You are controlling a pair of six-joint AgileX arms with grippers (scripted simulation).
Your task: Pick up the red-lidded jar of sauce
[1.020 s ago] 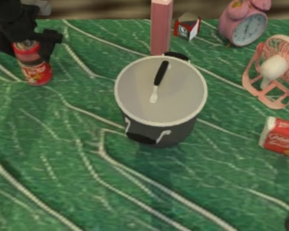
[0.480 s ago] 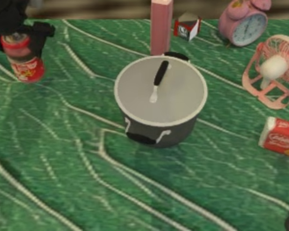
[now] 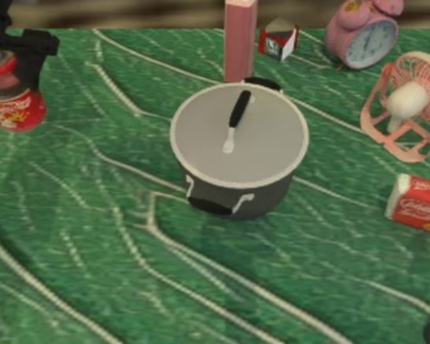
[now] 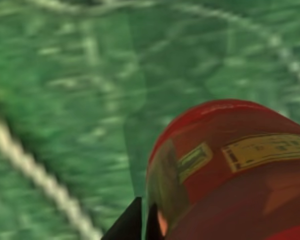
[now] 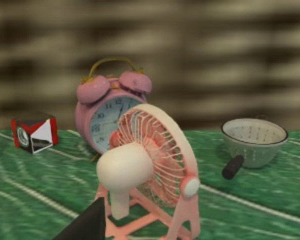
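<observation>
Now the left tool (image 3: 1, 61) grips the red-lidded jar of sauce (image 3: 13, 97) at its lid, holding it tilted at the table's (image 3: 129, 287) far left edge, well apart from the pot (image 3: 238, 152). Right arm sits parked at the lower right corner.

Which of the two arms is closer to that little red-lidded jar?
Left. The left gripper is clamped on the red-lidded jar of sauce at the table's far left; the right arm sits parked at the right edge.

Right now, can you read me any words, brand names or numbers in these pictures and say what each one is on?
None can be read.
Red-lidded jar of sauce, held in the left gripper: label print blurred.
Red-and-white packet: pale script, too blurred.
Pink alarm clock: dial numerals too small.
Small red box: round mark, unreadable.
</observation>
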